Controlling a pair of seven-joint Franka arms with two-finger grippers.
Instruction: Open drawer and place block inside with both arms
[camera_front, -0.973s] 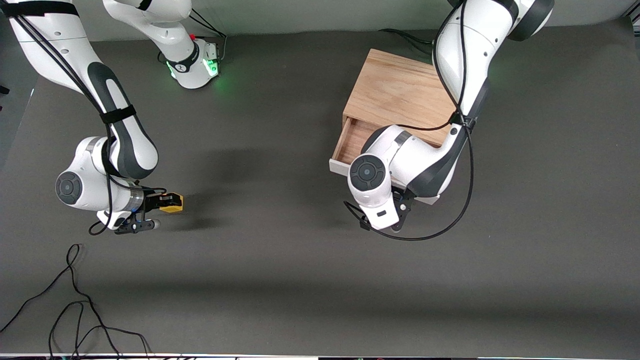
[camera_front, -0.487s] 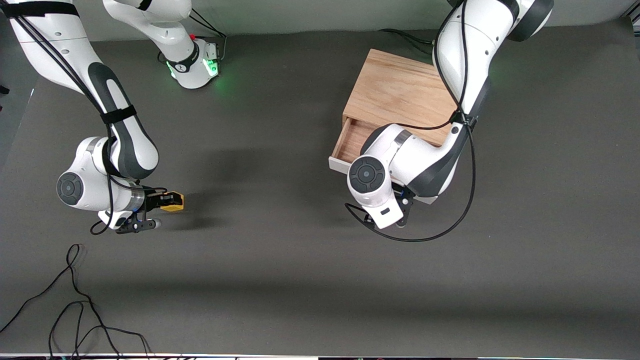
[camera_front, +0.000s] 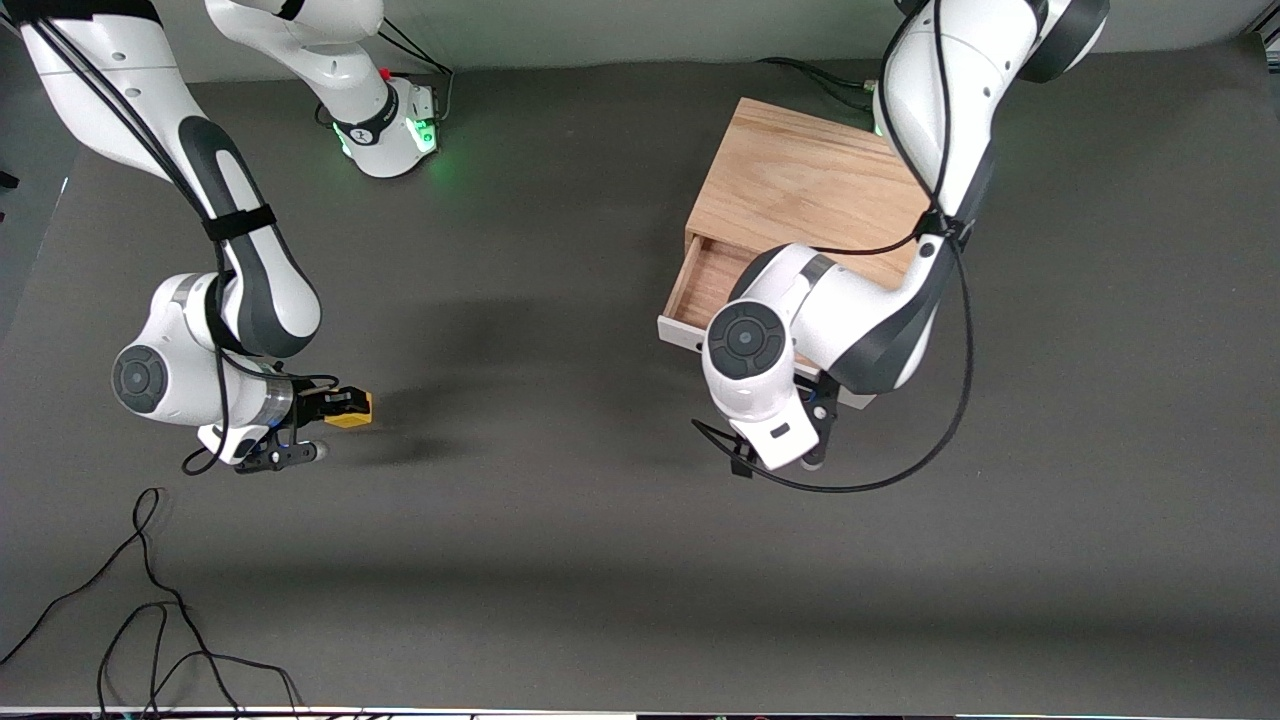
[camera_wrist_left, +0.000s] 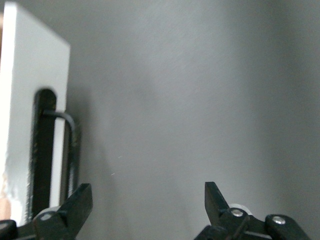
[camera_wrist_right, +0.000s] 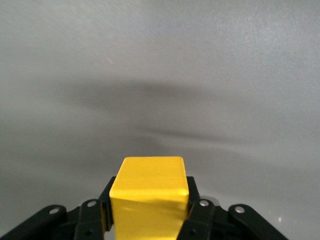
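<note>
the right gripper (camera_front: 335, 405) is clamping the yellow block (camera_front: 350, 408) between its fingers, lifted over bare table (camera_front: 560, 520) toward the right arm's end, well apart from the drawer (camera_front: 700, 290). the drawer is standing partly pulled out of the wooden box (camera_front: 790, 180). the left gripper (camera_wrist_left: 145, 205) is spread wide just off the black handle (camera_wrist_left: 47, 150), gripping nothing. the opening looks wide enough for the block, though the left arm is covering much of it, and no further pull is needed; the block should be carried high over the drawer's front and lowered straight in.

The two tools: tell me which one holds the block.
The right tool, shut on the yellow block above the table. The left tool is open and empty beside the drawer's handle.
</note>
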